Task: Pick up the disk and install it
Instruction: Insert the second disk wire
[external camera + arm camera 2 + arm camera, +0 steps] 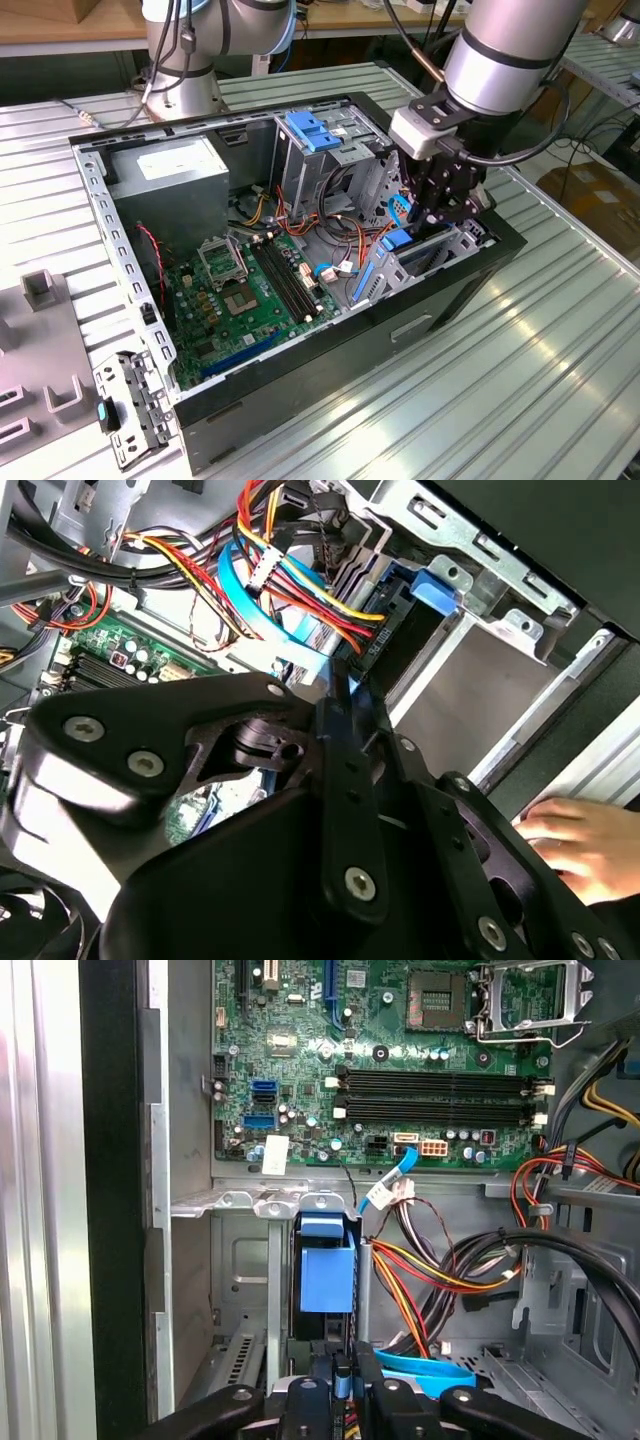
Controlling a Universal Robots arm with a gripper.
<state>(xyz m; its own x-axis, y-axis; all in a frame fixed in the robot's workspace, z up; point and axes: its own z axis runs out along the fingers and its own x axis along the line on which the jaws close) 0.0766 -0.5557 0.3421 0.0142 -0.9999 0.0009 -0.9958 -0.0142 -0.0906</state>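
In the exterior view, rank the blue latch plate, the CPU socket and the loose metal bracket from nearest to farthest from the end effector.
Measured from the end effector:
1. blue latch plate, up and toward the exterior view's left.
2. CPU socket, further left.
3. loose metal bracket, at the exterior view's lower left.

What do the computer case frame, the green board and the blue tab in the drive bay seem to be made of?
Case frame: probably bare sheet metal, dull grey, with punched holes and folded edges. Green board: apparently a lacquered circuit board, glossy green, carrying black slots and small soldered parts. Blue tab: likely moulded plastic, smooth and evenly coloured, with no metallic shine.
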